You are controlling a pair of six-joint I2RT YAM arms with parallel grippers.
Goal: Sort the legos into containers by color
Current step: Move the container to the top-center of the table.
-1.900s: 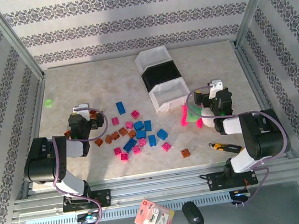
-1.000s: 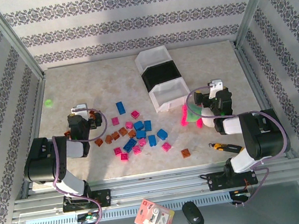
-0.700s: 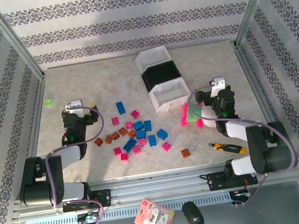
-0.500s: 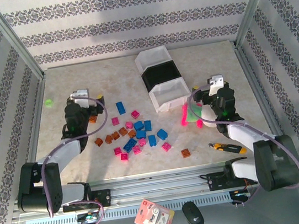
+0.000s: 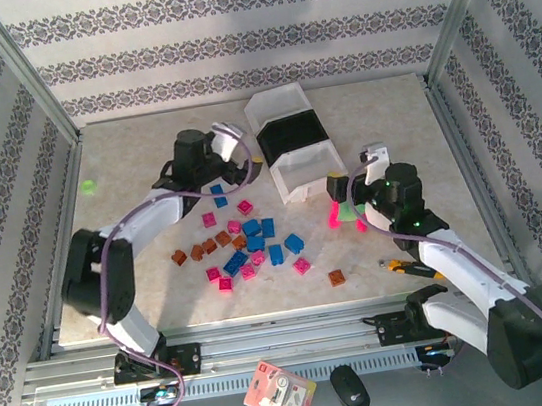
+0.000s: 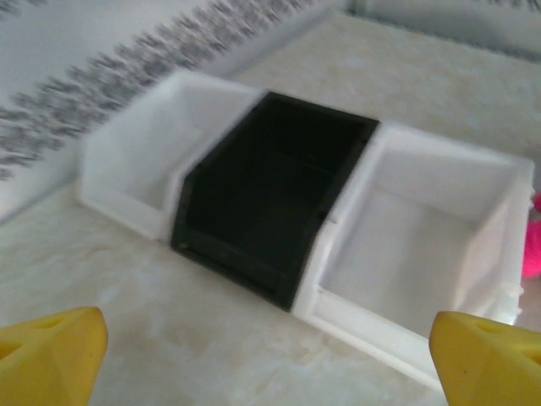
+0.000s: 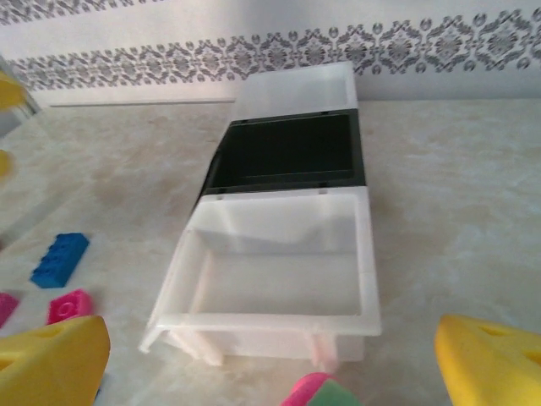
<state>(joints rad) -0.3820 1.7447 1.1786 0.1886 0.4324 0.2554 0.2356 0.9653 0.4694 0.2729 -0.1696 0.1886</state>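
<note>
Over by the bins [image 5: 295, 192], my left gripper [image 5: 242, 167] has swung in from the left side of the table, where it hung a moment ago. It now faces the joined row from the side, its yellow fingertips [image 6: 51, 355] spread wide with nothing between them. My right gripper [image 5: 338, 189] has also moved left and up, stopping just short of the near white bin, jaws likewise apart and empty. So both arms are at the drop-off with no brick picked. All three bins look bare inside, and the bricks [image 5: 253, 241] lie scattered on the table between the arms, so I judge sorting has not begun.
</note>
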